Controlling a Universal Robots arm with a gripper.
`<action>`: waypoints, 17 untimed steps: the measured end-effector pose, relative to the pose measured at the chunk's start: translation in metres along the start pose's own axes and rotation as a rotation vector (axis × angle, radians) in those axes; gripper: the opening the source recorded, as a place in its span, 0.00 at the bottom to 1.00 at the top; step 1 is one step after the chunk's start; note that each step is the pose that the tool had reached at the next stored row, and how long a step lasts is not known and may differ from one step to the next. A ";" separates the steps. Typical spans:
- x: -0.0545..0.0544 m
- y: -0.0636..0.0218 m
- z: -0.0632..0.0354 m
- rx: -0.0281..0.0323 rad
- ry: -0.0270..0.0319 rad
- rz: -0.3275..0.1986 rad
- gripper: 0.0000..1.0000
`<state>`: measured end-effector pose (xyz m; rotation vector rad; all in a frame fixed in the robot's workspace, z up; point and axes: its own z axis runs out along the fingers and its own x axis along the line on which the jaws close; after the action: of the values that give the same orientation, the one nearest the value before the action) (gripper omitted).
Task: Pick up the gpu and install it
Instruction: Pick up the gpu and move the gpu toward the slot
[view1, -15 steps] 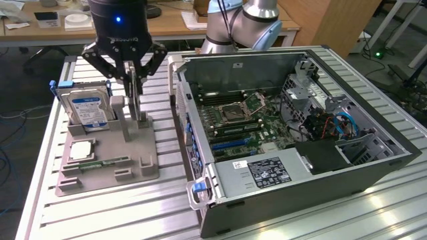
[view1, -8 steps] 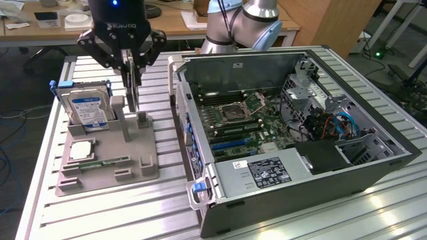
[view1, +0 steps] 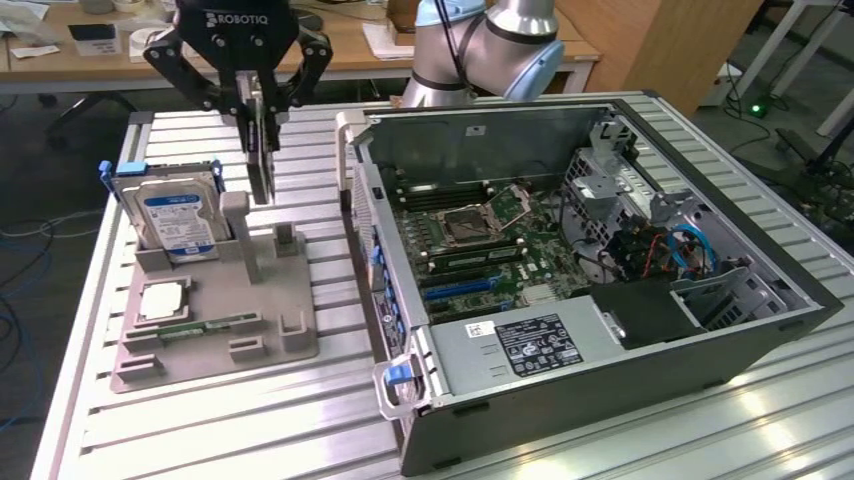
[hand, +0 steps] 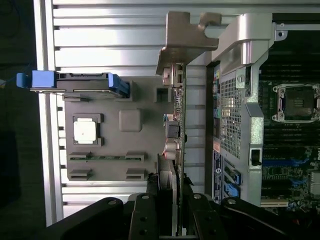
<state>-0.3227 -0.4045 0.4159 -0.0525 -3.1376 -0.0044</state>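
Though edge-on, gpu (view1: 262, 178) seemingly in claw (view1: 262, 122)

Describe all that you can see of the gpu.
The gpu is a thin, flat, dark circuit card with a pale metal bracket at its far end. It hangs upright, clamped in the shut pincer, above the grey tray and beside the open computer case.

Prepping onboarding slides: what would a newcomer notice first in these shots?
The gripper clamped on a thin dark graphics card, held on edge above the gray parts tray on the exterior view's left. Next, the open computer case on that view's right, motherboard exposed. A hard drive with a blue label stands in the tray beside the card.
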 end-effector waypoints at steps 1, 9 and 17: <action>0.000 0.0000 0.0000 0.0000 -0.0001 0.000 0.27; -0.008 0.0003 -0.0002 0.0003 0.0001 0.000 0.27; -0.017 0.0006 0.0000 0.0001 0.0000 0.000 0.27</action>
<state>-0.3052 -0.4044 0.4159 -0.0525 -3.1376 -0.0041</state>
